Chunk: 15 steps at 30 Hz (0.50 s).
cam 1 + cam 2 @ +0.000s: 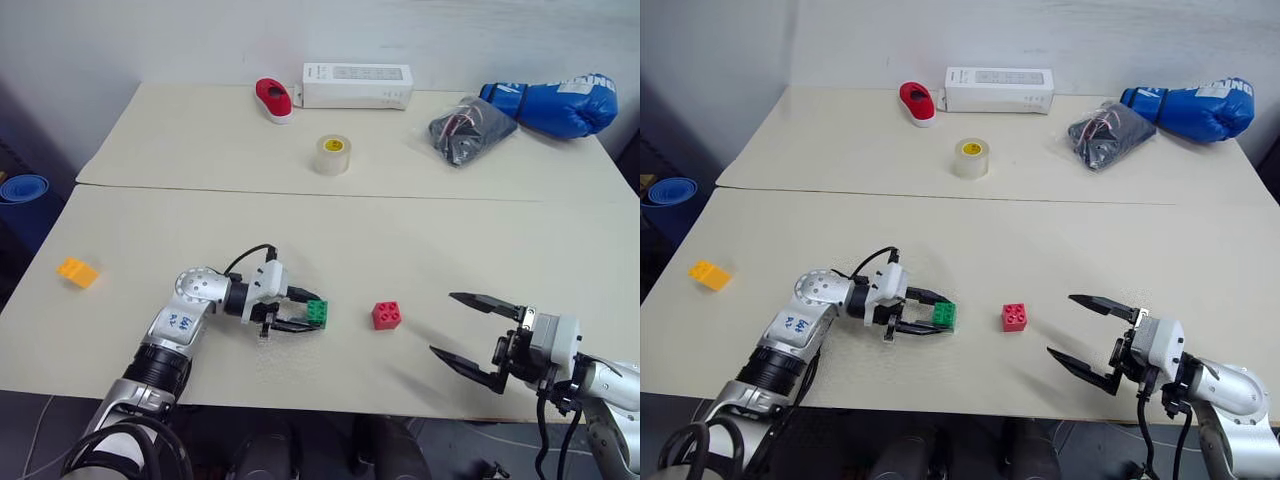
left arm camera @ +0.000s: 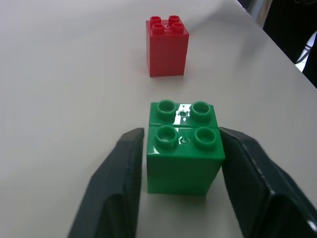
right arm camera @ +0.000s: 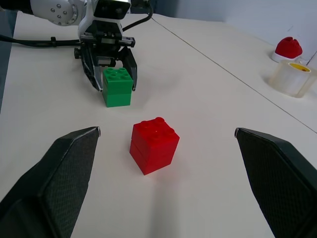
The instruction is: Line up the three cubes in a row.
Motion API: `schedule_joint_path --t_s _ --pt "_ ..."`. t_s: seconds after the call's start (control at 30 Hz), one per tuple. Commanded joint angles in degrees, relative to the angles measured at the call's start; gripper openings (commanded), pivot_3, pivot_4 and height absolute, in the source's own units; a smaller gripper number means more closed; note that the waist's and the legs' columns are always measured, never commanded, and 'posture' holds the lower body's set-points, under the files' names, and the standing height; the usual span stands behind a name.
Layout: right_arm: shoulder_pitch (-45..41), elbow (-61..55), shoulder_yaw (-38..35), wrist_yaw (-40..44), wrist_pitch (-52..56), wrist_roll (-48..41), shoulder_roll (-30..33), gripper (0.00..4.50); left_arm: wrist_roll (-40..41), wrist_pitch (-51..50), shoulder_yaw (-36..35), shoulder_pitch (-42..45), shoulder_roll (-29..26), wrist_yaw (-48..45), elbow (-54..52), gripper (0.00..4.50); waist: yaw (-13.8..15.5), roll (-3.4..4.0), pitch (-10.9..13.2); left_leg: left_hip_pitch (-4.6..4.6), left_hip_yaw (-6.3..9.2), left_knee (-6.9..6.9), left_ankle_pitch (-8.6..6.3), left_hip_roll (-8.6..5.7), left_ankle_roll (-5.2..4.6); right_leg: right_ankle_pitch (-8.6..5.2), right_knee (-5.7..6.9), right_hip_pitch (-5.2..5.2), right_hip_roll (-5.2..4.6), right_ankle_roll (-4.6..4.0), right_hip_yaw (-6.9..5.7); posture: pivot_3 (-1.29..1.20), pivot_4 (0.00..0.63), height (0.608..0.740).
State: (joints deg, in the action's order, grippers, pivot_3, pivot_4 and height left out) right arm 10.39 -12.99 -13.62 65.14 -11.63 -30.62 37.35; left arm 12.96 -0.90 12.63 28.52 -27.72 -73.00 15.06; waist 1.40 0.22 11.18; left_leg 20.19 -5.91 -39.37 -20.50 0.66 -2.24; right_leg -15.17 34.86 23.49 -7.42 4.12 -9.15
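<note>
Green cube (image 1: 317,312) down near table's (image 1: 150,160) front edge, just beside red cube (image 1: 386,315). Left gripper (image 1: 297,310) straddles green, fingers barely parted. Right gripper (image 1: 472,335) wide open, empty. Orange-yellow cube (image 1: 77,271) by left edge: likely next fetch.

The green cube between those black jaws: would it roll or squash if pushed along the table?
Probably neither. The green cube looks like hard moulded plastic with flat sides, so it should slide rather than roll. Its glossy faces might slip in a loose grip, and being small it likely weighs little.
</note>
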Motion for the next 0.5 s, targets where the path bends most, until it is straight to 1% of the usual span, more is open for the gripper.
schedule_joint_path --t_s 0.03,0.07,0.1,0.2,0.27,0.3,0.37,0.4,0.43,0.5 --pt "-1.28 0.38 0.58 0.76 -0.42 -0.49 -0.35 4.5 0.25 2.28 -1.98 -0.86 -0.84 1.1 -1.96 3.57 0.0 0.0 0.0 0.0 0.0 0.0 0.0 0.0 0.0 0.0 0.0 0.0 0.0 0.0 0.0 0.0 0.15 0.74" --pt "-1.76 0.65 0.85 1.1 -0.3 -0.62 -0.37 4.5 0.84 2.48 -3.09 -1.59 -1.71 1.22 -2.88 3.82 -0.01 0.0 0.0 0.0 0.0 0.0 0.0 0.0 0.0 0.0 0.0 0.0 0.0 0.0 0.0 0.0 0.15 0.74" --pt "-2.54 1.1 1.34 1.72 -0.11 -0.85 -0.34 4.5 2.53 0.97 -5.75 -3.83 -3.77 1.8 -6.36 4.14 -0.16 0.0 0.0 0.0 0.01 0.0 0.0 0.0 0.0 0.0 0.0 0.0 0.0 0.0 0.0 0.0 0.15 0.74" --pt "-4.06 2.11 2.24 2.92 0.1 -1.24 -0.26 4.5 6.07 -2.78 -11.5 -9.43 -8.12 3.53 -13.91 4.14 -1.0 0.01 0.01 0.0 0.0 0.03 -0.02 0.08 0.03 -0.01 -0.01 0.03 0.01 -0.02 0.01 0.0 0.15 0.74" --pt "-5.0 2.65 2.49 3.36 0.24 -1.62 -0.5 4.5 9.17 -6.19 -17.92 -14.96 -10.35 7.0 -18.36 4.14 -1.32 0.02 0.02 0.0 0.01 0.04 -0.02 0.09 0.04 -0.02 -0.01 0.05 0.0 -0.03 0.0 0.0 0.15 0.74" --pt "-5.57 2.64 2.66 3.35 0.58 -2.12 -0.87 4.5 12.13 -10.07 -23.29 -18.17 -10.59 10.94 -20.9 4.14 -1.48 0.02 0.02 -0.01 0.03 0.04 -0.02 0.1 0.04 -0.02 -0.01 0.04 -0.01 -0.03 0.01 0.0 0.15 0.74" --pt "-6.88 1.68 3.34 2.51 1.54 -3.31 -2.1 4.5 15.55 -13.88 -34.29 -25.68 -10.86 16.59 -23.68 4.14 -1.56 0.01 0.02 -0.02 0.06 0.04 -0.03 0.11 0.04 -0.02 -0.02 0.01 -0.05 -0.03 0.04 0.0 0.15 0.74" --pt "-7.2 0.85 3.89 2.36 2.3 -3.96 -2.52 4.5 16.62 -14.77 -38.89 -28.85 -9.98 19.71 -24.96 4.31 -1.75 0.01 0.02 -0.01 0.12 0.04 -0.04 0.13 0.04 -0.02 -0.07 0.0 -0.05 -0.03 0.02 0.0 0.15 0.74" --pt "-7.44 0.33 4.19 2.36 2.89 -4.33 -2.79 4.5 17.28 -15.32 -41.42 -30.76 -9.39 21.79 -25.95 4.49 -1.58 0.03 0.03 -0.02 0.12 0.05 -0.06 0.15 0.07 -0.03 -0.06 0.0 -0.04 -0.04 0.03 0.0 0.15 0.74" --pt "-7.08 -2.15 5.71 2.41 4.79 -5.4 -3.14 4.5 18.55 -14.29 -49.32 -36.16 -6.05 26.89 -26.1 4.49 -1.26 0.03 0.03 0.0 0.14 0.07 -0.06 0.14 0.07 -0.03 -0.1 0.0 -0.05 -0.05 0.01 0.0 0.15 0.74"
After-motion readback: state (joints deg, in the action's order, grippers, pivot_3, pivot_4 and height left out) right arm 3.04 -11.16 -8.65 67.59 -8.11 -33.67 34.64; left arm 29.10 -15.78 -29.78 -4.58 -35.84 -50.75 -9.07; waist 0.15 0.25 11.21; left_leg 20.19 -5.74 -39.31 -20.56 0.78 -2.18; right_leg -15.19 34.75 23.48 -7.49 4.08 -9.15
